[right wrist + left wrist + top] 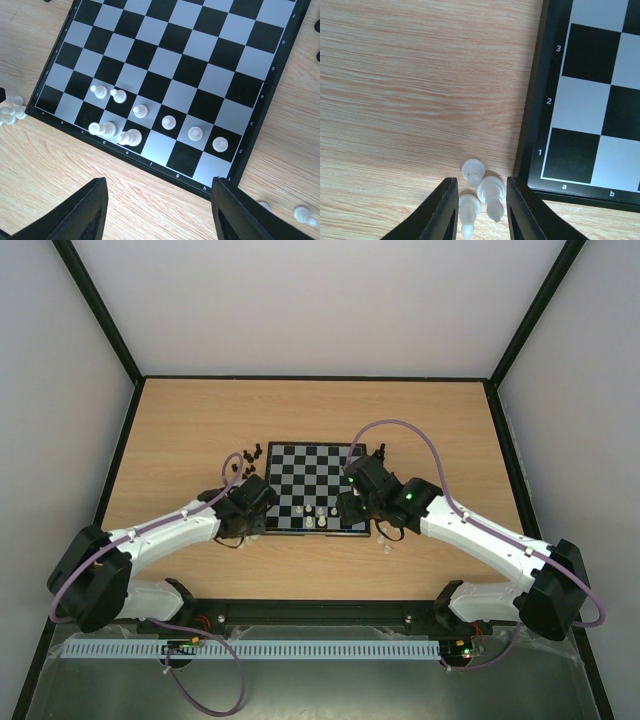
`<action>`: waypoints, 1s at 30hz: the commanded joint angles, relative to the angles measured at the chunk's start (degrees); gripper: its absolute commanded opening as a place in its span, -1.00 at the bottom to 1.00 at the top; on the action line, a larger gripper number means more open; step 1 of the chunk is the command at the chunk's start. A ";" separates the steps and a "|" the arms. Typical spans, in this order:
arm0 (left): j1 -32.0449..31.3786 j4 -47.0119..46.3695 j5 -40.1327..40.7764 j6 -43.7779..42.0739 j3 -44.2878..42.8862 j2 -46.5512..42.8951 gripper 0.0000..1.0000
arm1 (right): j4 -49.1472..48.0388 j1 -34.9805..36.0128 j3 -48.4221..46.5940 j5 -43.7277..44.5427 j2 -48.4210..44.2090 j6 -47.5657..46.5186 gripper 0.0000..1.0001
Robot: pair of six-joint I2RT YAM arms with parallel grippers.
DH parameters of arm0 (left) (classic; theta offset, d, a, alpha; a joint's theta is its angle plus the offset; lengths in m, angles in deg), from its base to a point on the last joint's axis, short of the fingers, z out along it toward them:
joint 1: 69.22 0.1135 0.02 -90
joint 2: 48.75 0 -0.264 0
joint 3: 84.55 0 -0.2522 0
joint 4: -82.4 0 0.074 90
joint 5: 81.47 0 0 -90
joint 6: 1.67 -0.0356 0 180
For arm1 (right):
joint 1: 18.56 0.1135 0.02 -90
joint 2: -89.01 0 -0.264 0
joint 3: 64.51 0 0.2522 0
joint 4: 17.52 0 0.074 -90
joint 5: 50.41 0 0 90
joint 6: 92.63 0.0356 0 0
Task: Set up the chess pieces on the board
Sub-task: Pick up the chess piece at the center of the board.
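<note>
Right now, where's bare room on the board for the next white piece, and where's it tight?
Bare: near-row squares between the two tall white pieces and the right corner of the board; the two left files beside the pawn row; every far rank. Tight: the loose white pieces off the left corner, flanked by the left gripper.

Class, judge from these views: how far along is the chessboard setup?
Done: eight pale pieces stand on the board, six in one row, two behind. In hand: left gripper straddles loose pale pieces lying off-board; grip unclear. Left: those, plus black pieces on the table.
</note>
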 commanded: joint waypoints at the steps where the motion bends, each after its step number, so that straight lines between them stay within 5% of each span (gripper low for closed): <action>1: 0.31 -0.19 -0.42 0.32 1.44 0.09 -0.41 | 1.06 0.49 0.27 -0.75 -0.35 -0.55 0.15; 16: 0.95 -2.23 -0.05 -0.48 1.94 3.02 -0.43 | 0.94 0.56 0.52 -0.70 -0.44 -0.49 0.15; 30: 1.53 -3.34 -0.40 -1.11 3.27 4.16 -0.70 | 0.99 0.67 0.63 -0.55 -0.45 -0.49 0.15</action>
